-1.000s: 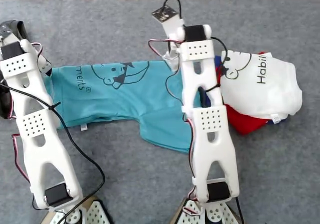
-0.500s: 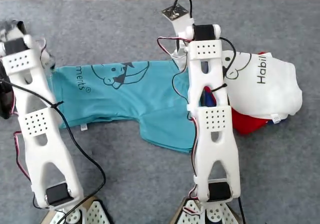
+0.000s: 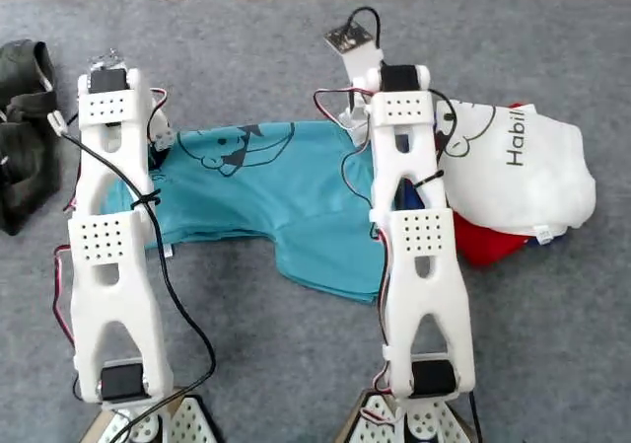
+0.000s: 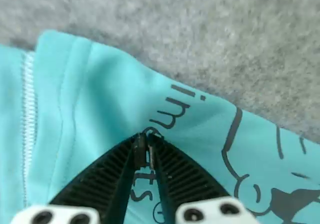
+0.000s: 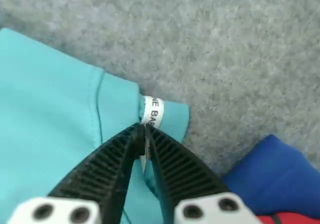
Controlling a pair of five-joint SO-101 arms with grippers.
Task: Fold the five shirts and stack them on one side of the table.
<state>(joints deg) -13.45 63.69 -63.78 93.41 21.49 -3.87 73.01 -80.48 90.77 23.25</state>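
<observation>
Teal shirt (image 3: 286, 196), under left tool (image 4: 145, 145) and right tool (image 5: 143, 134), has since stayed in place

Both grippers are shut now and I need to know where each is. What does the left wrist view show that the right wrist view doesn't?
Left wrist view: the left gripper shut over the teal shirt at its dark printed lettering, with a white-stitched seam to one side. Right wrist view: the right gripper shut over the same shirt's edge at a white label, with a blue shirt and a sliver of red cloth nearby. Shared: teal fabric on the grey table cover.
</observation>
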